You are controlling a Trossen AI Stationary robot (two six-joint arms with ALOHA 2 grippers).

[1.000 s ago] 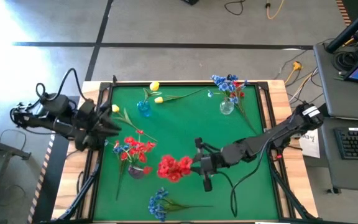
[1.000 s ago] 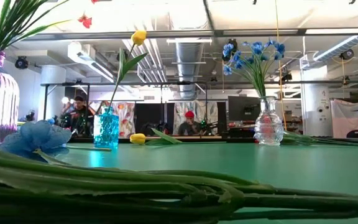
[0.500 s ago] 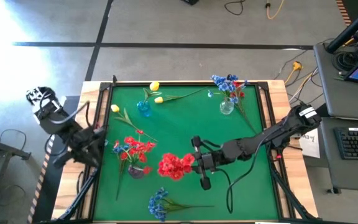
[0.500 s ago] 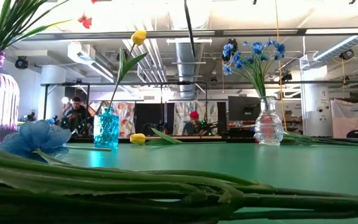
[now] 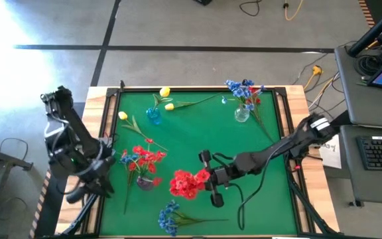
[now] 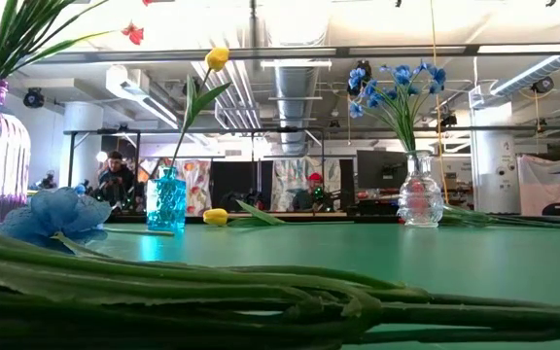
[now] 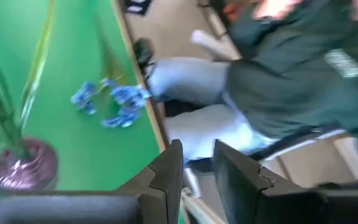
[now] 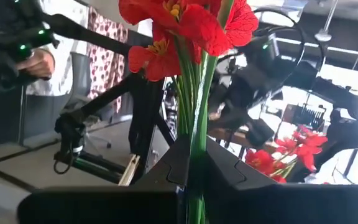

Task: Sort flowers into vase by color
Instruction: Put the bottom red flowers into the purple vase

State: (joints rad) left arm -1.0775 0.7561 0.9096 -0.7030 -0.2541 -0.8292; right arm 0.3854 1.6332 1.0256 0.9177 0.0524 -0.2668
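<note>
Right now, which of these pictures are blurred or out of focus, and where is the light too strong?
Left wrist view: motion smear over a seated person beyond the table edge. Low view: the green stems nearest the lens are soft, and the ceiling is washed out. Right wrist view: the red flowers in the right claw are sharp, and the window behind glares. High view: evenly lit.

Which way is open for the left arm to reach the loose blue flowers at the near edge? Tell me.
Probably the direct one. The left pincer sits off the table's left side, and the pink vase of red flowers stands to the back of the straight way from it to the blue flowers; a low sweep along the near edge looks free too.
</note>
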